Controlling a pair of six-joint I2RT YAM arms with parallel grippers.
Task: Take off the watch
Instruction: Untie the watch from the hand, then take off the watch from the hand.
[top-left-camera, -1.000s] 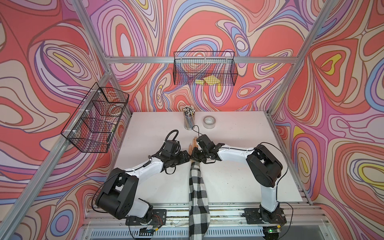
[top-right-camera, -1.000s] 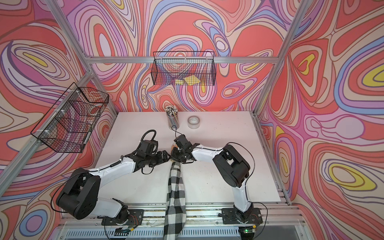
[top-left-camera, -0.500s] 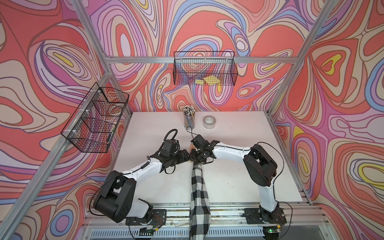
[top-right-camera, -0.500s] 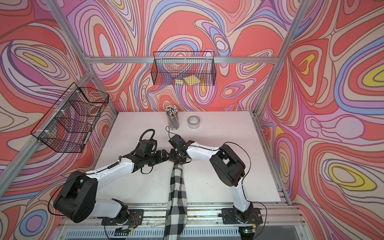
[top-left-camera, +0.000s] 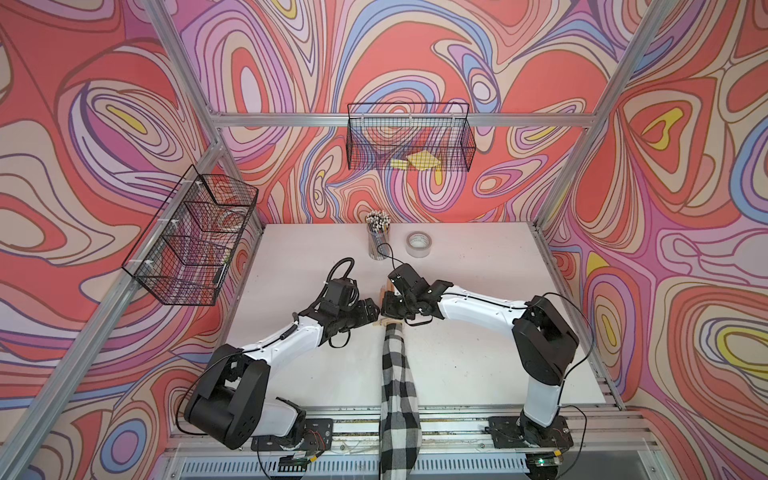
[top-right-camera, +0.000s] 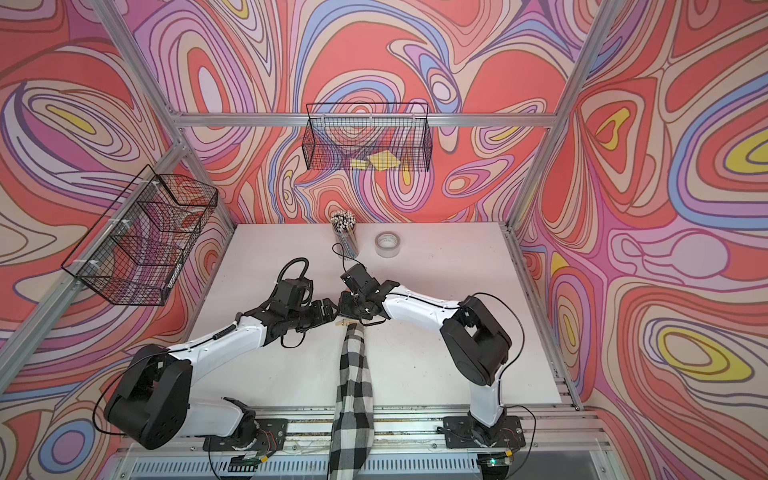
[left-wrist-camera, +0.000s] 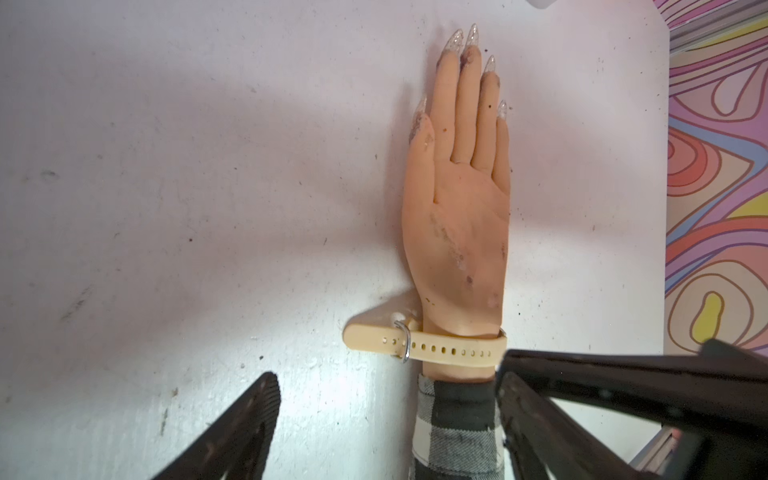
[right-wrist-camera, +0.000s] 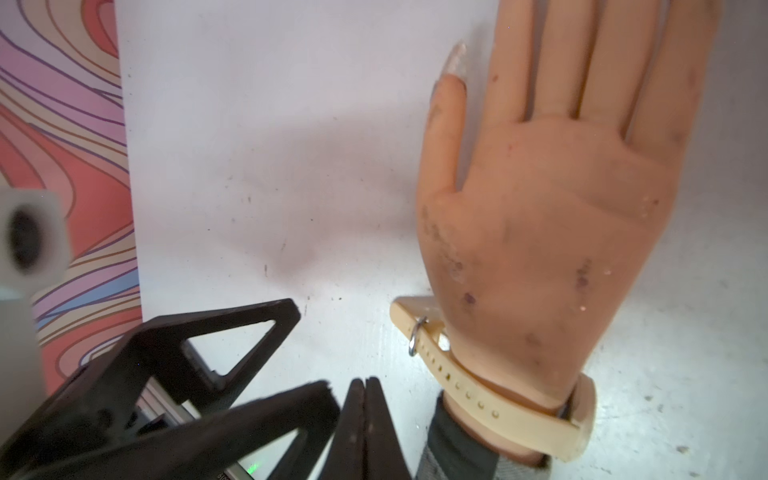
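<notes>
The watch is a cream strap with a small metal buckle, fastened round the wrist of a mannequin hand that lies palm up on the white table. A checked sleeve covers the forearm. My left gripper is open and straddles the sleeve just below the strap, touching neither. In the right wrist view the watch sits close beside my right gripper, whose fingers are pressed together with nothing between them. In both top views the two grippers meet over the wrist and hide most of the hand.
A cup of pencils and a grey tape roll stand at the back of the table. Wire baskets hang on the back wall and the left wall.
My right arm has risen a little, bringing its shut gripper higher over the wrist. The left arm has hardly moved.
</notes>
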